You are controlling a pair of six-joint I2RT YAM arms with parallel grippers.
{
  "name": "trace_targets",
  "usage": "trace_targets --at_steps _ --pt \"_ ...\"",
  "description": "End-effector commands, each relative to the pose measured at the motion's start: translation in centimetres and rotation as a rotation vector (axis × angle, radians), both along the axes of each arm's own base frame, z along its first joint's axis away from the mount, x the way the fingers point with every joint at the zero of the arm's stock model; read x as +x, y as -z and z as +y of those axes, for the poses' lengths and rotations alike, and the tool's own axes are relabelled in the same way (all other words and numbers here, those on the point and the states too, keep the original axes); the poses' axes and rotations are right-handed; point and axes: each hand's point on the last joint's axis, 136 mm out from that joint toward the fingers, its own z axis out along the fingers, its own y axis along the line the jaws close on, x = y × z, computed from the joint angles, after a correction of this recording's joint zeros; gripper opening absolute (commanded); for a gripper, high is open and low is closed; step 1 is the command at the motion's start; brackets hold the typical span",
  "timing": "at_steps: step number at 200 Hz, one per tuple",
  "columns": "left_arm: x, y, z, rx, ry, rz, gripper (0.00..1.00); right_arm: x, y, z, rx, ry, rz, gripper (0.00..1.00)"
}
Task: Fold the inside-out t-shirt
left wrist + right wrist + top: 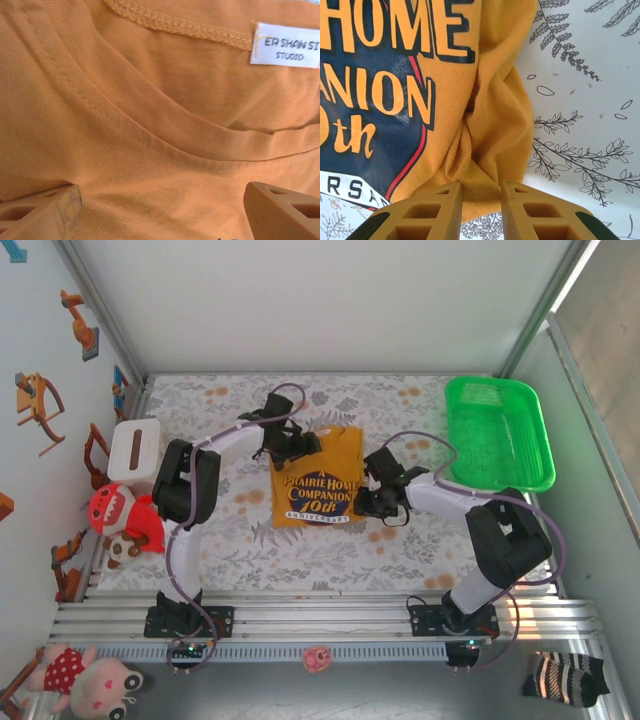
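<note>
leafy table [400, 545], t-shirt [318, 480]; l claw [160, 202] open at collar [180, 22]; r claw [481, 202] tight on shirt edge [490, 165]

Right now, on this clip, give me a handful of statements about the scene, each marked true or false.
1. The t-shirt lies with its lettering facing up. True.
2. The t-shirt sits in the green basket. False: it lies on the table, apart from the basket.
3. The left pincer is open over the collar. True.
4. The neck tag is blank. False: it bears printed words.
5. The right pincer hovers over the basket. False: it is at the t-shirt's edge.
</note>
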Motion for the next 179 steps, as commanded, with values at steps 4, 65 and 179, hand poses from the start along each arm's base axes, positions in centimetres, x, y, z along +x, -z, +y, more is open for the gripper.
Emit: trace_targets --at_steps 4,65,179 --pt "-1.2 1.3 0.8 0.025 0.0 0.045 0.84 1.6 -1.6 0.6 0.029 0.021 -0.045 0.27" --pt "-1.6 2.2 1.8 0.037 -0.018 0.059 0.84 2.0 -2.3 0.7 0.042 0.041 -0.062 0.37" --pt "-2.2 5.3 5.3 0.097 -0.123 0.148 0.78 -0.5 0.2 -1.4 -0.003 0.078 -0.008 0.0"
